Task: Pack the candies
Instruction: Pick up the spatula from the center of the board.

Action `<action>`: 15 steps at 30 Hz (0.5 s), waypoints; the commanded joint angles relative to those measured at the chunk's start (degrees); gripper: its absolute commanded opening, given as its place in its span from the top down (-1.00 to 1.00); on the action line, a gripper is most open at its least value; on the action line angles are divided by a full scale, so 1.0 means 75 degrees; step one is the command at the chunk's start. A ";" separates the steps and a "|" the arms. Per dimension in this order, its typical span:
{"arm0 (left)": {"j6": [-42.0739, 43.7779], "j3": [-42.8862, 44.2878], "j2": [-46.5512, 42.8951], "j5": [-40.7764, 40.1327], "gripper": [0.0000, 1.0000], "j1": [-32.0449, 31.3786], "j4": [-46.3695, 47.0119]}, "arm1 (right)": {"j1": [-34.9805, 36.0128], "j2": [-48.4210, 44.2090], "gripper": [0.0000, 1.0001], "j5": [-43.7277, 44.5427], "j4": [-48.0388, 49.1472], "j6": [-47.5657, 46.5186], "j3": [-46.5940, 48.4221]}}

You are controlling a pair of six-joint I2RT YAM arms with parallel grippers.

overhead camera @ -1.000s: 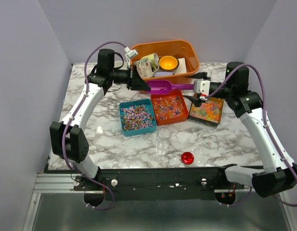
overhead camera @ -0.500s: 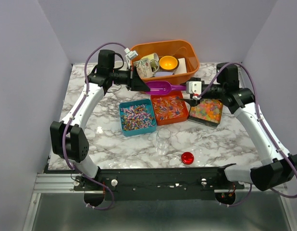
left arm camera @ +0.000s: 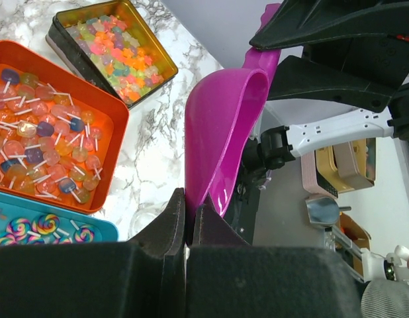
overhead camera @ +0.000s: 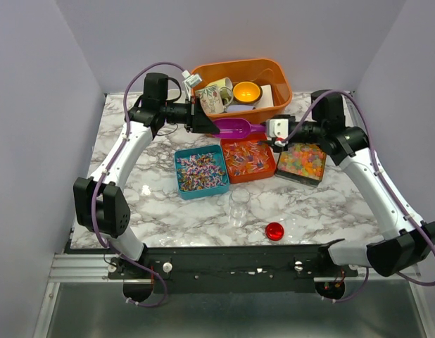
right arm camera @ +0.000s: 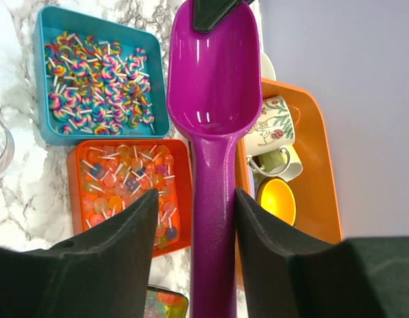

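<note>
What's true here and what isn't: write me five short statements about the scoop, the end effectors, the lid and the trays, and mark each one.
1. The left end effector is shut on the bowl edge of the purple scoop. True.
2. The scoop's bowl is full. False: it is empty.
3. The right end effector has its fingers either side of the scoop's handle, not yet clamped. True.
4. The red lid sits on the clear jar. False: it lies on the table, apart from the jar.
5. The teal tray holds jelly beads. False: swirl lollipops.
</note>
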 commanded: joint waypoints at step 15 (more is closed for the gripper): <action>-0.0074 -0.0018 -0.0012 0.0084 1.00 0.0032 0.0102 | 0.0303 0.0045 0.18 0.1015 0.0277 -0.0106 -0.0249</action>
